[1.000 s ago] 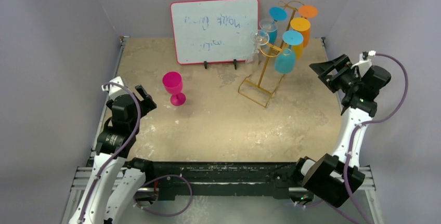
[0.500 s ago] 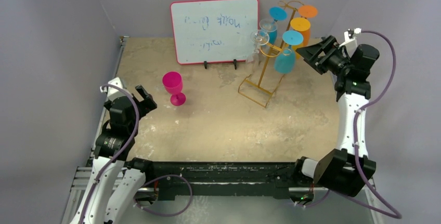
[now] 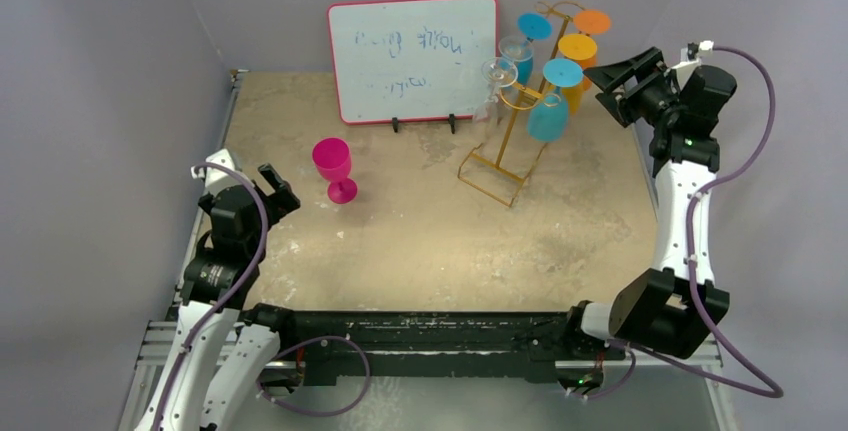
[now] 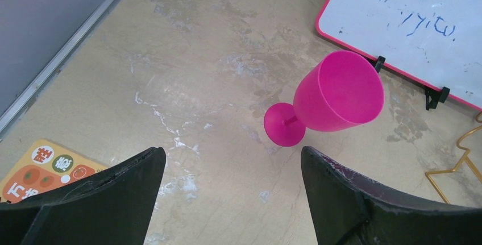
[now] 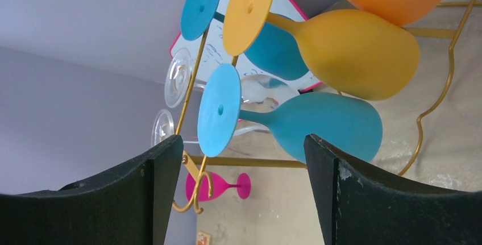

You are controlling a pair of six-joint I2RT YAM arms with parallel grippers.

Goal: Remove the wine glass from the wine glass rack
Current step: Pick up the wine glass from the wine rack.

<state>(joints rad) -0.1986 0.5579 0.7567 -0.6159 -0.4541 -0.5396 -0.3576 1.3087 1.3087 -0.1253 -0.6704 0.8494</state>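
The gold wire wine glass rack [image 3: 512, 136] stands at the back right of the table. Blue [image 3: 547, 114], yellow-orange [image 3: 578, 49] and clear [image 3: 499, 73] glasses hang upside down on its hooks. My right gripper [image 3: 612, 79] is open and empty, raised just right of the rack. In the right wrist view the lowest blue glass [image 5: 324, 123] and the rack [image 5: 244, 161] lie just ahead of the open jaws [image 5: 241, 160]. A pink glass [image 3: 335, 169] stands upright on the table; in the left wrist view it [image 4: 335, 94] is ahead of my open, empty left gripper [image 4: 233, 160].
A red-framed whiteboard [image 3: 413, 56] stands at the back, left of the rack. Grey walls enclose the table on the left, back and right. An orange sticker [image 4: 42, 168] lies on the table by the left edge.
My right arm has risen and swung toward the back, so its open gripper now sits beside the hanging glasses. The left arm and the pink glass have not moved.
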